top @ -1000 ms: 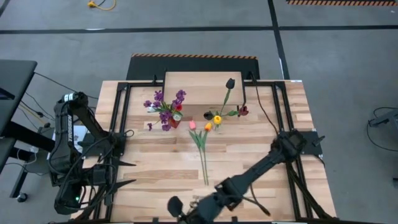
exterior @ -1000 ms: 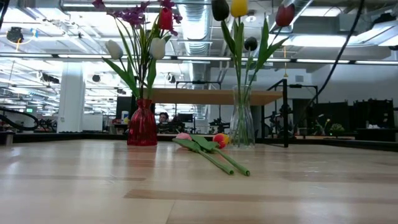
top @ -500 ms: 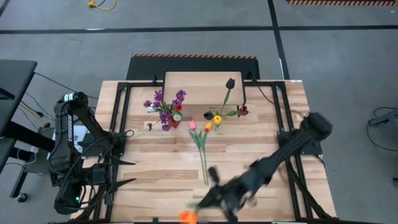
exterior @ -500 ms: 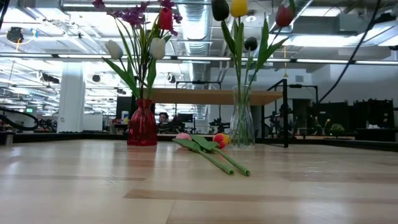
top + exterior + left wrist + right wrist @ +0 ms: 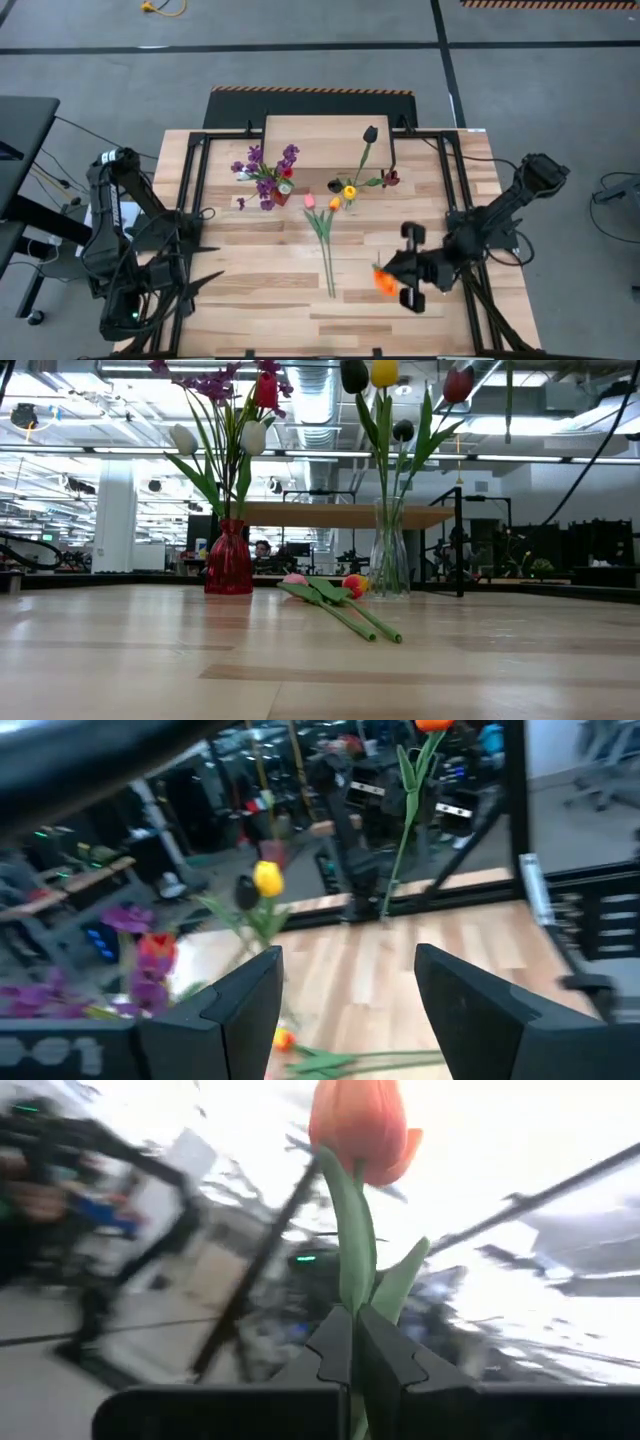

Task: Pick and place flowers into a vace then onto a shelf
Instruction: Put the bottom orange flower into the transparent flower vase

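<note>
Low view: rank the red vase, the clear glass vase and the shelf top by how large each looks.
1. Shelf: widest span, though it stands farthest back.
2. Clear glass vase and red vase: too alike to rank; the clear one looks slightly taller, the red one wider at its base.

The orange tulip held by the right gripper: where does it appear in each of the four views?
High view: orange tulip right of centre, at the right gripper.
Low view: only a green stem hanging at the top right, probably its stem; bloom not seen.
Left wrist view: upright at top centre.
Right wrist view: above the closed fingers.
Shared landmark: yellow tulip, except in the right wrist view.
</note>
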Available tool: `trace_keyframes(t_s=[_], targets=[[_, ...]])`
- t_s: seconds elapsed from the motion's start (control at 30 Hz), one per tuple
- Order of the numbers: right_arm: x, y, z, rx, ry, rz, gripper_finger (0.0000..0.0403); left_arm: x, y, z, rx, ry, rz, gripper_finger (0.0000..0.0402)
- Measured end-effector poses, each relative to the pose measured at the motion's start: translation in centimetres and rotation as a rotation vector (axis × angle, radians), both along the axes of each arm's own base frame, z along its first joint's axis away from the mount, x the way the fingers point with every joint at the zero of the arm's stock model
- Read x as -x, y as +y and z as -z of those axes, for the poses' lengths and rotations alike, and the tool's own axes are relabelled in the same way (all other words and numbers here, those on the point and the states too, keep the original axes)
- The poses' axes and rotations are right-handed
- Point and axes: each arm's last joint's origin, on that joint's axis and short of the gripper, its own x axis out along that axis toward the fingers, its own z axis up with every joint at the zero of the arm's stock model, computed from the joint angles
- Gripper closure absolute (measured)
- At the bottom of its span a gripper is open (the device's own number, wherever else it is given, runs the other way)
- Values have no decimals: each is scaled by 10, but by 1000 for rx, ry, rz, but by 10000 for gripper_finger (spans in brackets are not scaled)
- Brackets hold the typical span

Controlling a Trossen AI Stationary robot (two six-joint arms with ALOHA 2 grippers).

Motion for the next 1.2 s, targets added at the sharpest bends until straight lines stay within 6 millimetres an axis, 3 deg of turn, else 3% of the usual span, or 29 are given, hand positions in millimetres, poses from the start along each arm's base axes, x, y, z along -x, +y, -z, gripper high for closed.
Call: trace_keyframes(t_s=[0.27,0.53,0.67,1.2], targets=[[7,-16,-6,-68,-117,122,401,-13,15,2,-50,-30,-109,182],[-9,-35,3,-104,-163,171,402,-27,26,2,-73,-28,-201,182],[-20,-53,8,-97,-159,189,402,-30,29,3,-89,-13,-217,182],[-35,-146,-6,-170,-255,284,402,-31,30,6,-233,150,-161,182]])
